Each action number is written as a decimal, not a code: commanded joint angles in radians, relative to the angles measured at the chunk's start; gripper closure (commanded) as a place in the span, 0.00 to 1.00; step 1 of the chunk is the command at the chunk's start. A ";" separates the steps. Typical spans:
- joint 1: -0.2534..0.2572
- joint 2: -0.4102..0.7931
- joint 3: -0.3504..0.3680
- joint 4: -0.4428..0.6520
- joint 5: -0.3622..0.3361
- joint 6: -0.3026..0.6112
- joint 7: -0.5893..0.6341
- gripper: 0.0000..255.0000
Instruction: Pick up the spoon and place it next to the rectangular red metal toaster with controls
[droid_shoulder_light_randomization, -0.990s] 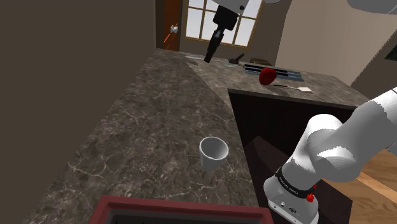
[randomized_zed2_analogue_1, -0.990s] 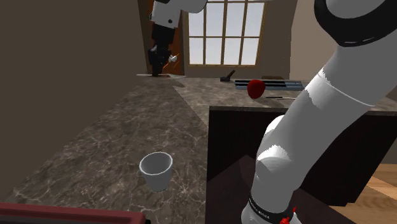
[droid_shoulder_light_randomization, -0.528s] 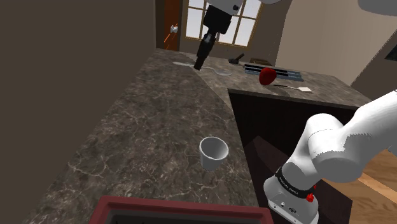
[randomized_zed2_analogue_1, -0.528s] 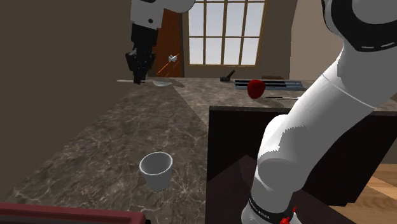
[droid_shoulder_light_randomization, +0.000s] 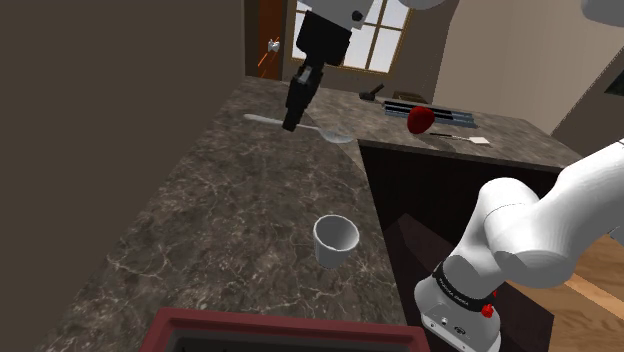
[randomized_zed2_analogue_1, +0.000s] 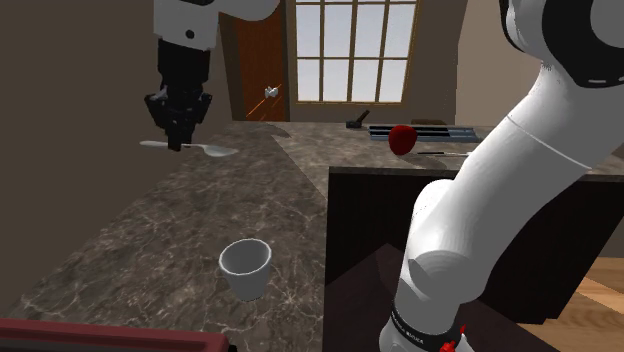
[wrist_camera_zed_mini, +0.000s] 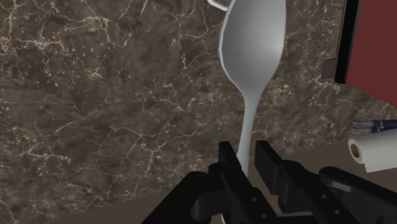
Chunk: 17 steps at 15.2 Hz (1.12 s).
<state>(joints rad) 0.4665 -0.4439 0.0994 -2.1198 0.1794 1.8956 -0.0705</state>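
The dark marbled desk (droid_shoulder_light_randomization: 230, 200) bears a red toaster (droid_shoulder_light_randomization: 280, 332) at its near edge. Above the desk's farther part, the black gripper (wrist_camera_zed_mini: 247, 159) pinches the pale spoon (wrist_camera_zed_mini: 253, 44) by its handle, clear of the surface, with the bowl jutting beyond the fingertips.

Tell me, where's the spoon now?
Shoulder view, upper middle: the spoon is clasped in the gripper above the dark counter, beyond the white cup.

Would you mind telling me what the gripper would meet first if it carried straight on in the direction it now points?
Most likely the dark marbled countertop: the gripper points down at a bare stretch of it. The spoon clasped crosswise in its fingers might touch first; depth is unclear.
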 joint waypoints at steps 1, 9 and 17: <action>0.013 0.022 0.038 0.022 0.003 0.007 0.050 1.00; 0.064 0.116 0.190 0.114 -0.008 0.038 0.254 1.00; 0.095 0.217 0.294 0.190 -0.049 0.076 0.401 1.00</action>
<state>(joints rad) 0.5591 -0.2275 0.3892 -1.9193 0.1306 1.9598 0.3238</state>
